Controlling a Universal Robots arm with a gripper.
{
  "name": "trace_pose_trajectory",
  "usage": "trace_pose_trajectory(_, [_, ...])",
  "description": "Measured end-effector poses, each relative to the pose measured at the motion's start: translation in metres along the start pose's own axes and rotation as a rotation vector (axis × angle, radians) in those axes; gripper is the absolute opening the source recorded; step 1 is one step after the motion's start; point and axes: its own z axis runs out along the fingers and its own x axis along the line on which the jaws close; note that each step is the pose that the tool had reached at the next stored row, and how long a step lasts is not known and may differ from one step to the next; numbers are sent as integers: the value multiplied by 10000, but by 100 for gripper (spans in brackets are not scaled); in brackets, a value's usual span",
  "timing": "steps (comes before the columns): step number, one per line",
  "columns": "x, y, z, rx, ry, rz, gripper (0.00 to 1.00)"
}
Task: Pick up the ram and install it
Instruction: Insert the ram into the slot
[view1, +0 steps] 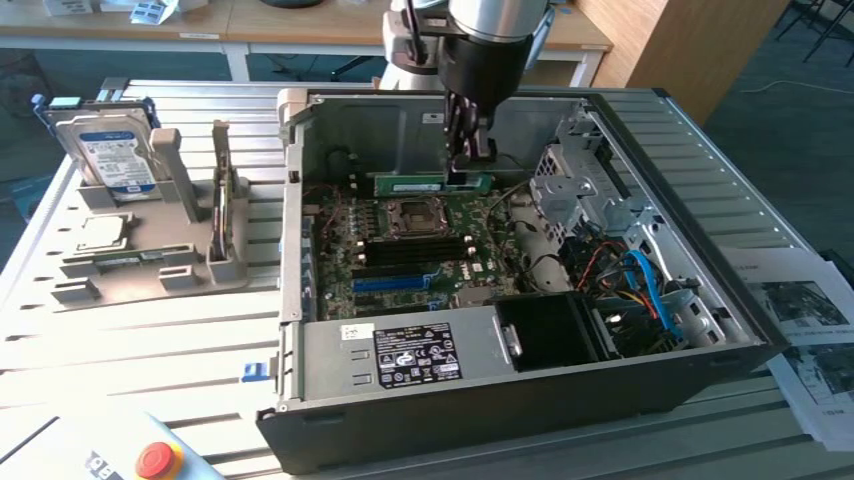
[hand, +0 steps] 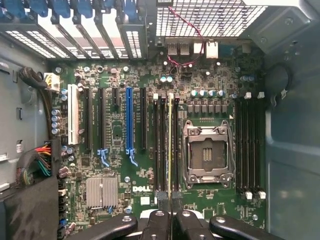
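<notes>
The ram (view1: 408, 184) is being held, clamped by the gripper (view1: 467, 172), over the motherboard's (view1: 400, 255) memory slots between the processor socket and the expansion slots, where slight misalignment with the slot (hand: 161, 145) is risking jamming or cracking it.

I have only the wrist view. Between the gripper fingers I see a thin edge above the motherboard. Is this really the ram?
Observer: Yes. The exterior view shows its flat side: the ram, green with a white label, clamped in the gripper.
Operator: What is outside the case?
Observer: On the exterior view's left, a hard drive stands upright in a grey holder.
Operator: Anything more there?
Observer: A small square processor chip lies flat on the same holder.
</notes>
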Motion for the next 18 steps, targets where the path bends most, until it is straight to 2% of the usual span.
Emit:
trace_pose_trajectory(11, [2, -1, 70, 0, 0, 7, 12])
trace_pose_trajectory(15, [6, -1, 185, 1, -1, 30, 12])
trace_pose_trajectory(18, [7, -1, 218, 1, 0, 32, 12])
